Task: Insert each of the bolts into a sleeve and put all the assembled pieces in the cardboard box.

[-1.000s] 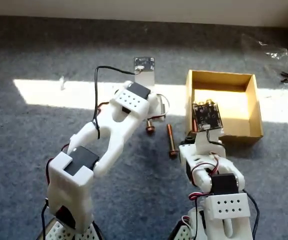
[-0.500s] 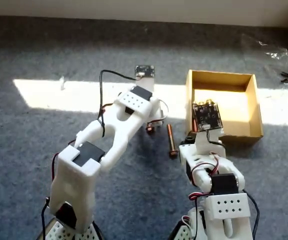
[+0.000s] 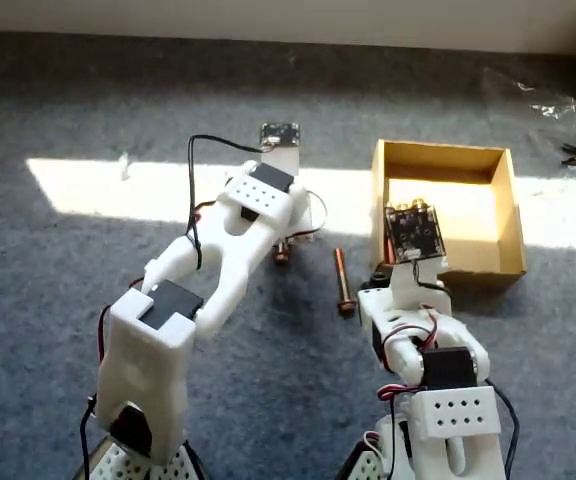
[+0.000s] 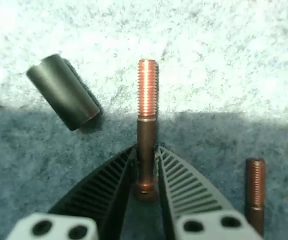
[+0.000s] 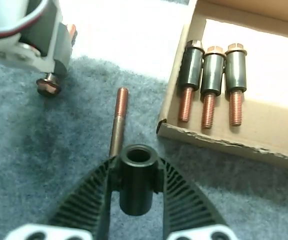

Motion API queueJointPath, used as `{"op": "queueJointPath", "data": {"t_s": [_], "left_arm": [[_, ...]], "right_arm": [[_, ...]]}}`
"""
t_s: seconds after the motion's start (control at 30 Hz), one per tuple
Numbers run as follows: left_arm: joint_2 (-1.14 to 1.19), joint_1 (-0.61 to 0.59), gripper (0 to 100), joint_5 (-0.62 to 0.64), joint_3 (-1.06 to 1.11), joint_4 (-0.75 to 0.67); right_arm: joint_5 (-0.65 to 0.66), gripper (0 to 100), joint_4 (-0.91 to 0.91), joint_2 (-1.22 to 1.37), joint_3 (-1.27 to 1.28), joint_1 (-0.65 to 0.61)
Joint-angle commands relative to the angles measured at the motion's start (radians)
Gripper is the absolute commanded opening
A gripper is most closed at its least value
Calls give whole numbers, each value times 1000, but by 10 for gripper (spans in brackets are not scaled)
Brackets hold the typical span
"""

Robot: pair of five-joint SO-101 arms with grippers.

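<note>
Cardboard box (image 3: 443, 150) sits on sunlit grey carpet (image 3: 48, 300); left tool (image 4: 146, 150) grips a bolt (image 4: 147, 95), right tool (image 5: 135, 162) a sleeve (image 5: 135, 187).

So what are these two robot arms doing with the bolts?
They are pairing bolts with sleeves and boxing them. The left gripper is shut on a bolt, near a loose sleeve on the carpet. The right gripper is shut on a second sleeve. A spare bolt lies on the carpet between the arms. Three assembled pieces lie in the box.
</note>
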Motion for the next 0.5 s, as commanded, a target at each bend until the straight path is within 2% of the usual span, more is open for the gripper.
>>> {"op": "queueJointPath", "data": {"t_s": [0.0, 0.47], "left_arm": [[-4, -10, 61, -8, -35, -14], [-4, -8, 63, -8, -15, -40]], "right_arm": [[9, 4, -27, -16, -7, 12], [9, 4, -27, -16, -7, 12]]}}
